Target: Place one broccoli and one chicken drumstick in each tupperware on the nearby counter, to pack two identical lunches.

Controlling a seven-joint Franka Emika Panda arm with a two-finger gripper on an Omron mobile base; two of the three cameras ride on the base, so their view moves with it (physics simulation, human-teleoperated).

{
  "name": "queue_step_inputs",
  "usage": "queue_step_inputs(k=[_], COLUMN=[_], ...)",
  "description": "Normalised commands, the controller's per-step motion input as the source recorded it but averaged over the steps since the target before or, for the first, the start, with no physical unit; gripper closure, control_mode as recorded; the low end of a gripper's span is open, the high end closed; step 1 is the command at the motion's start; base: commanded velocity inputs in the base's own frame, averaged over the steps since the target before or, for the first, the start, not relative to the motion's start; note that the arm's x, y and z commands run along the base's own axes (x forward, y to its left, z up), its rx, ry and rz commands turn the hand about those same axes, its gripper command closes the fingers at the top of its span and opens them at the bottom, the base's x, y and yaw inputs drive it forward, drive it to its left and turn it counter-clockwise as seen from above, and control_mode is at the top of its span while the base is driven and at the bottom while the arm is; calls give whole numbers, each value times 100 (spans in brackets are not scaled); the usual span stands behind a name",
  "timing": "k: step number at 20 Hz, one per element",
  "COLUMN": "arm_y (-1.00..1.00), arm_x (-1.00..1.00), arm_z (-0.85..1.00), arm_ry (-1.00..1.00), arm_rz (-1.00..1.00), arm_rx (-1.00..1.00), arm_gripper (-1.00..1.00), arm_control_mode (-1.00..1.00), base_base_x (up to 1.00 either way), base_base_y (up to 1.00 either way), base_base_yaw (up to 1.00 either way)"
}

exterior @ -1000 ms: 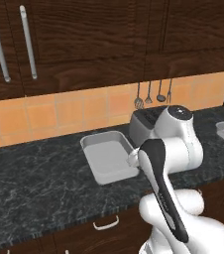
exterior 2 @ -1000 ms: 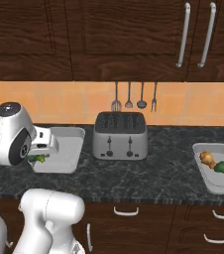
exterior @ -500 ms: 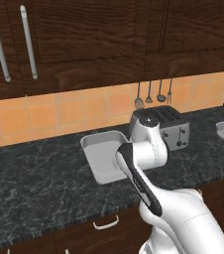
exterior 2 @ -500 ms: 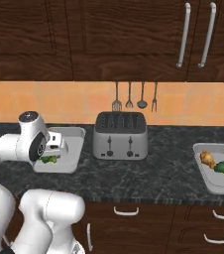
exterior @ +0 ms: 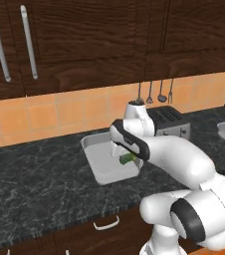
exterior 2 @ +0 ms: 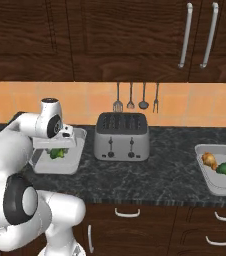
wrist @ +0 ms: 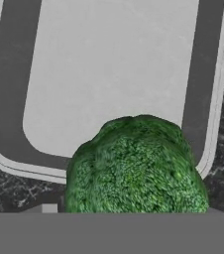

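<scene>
one broccoli sits grasped in the fingers just above the near rim of the empty tupperware on the counter, so i'd carry it further over the tub's floor and lower it before letting go, lest it roll off the rim.
</scene>
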Motion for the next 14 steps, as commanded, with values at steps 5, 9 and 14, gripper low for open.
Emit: queue_step_inputs(k=[5, 9, 14], arm_y=[10, 20, 20], arm_x=[22, 84, 98], arm_z=[-36, -34, 0], arm_ry=[0, 5, 0], arm_rz=[4, 0, 0], arm_rx=[0, 0, 0], arm_gripper=[100, 100, 100], arm_control_mode=[-100, -100, -100], base_base_x=[0, 0, 0], base_base_y=[0, 0, 0], base_base_yaw=[0, 0, 0])
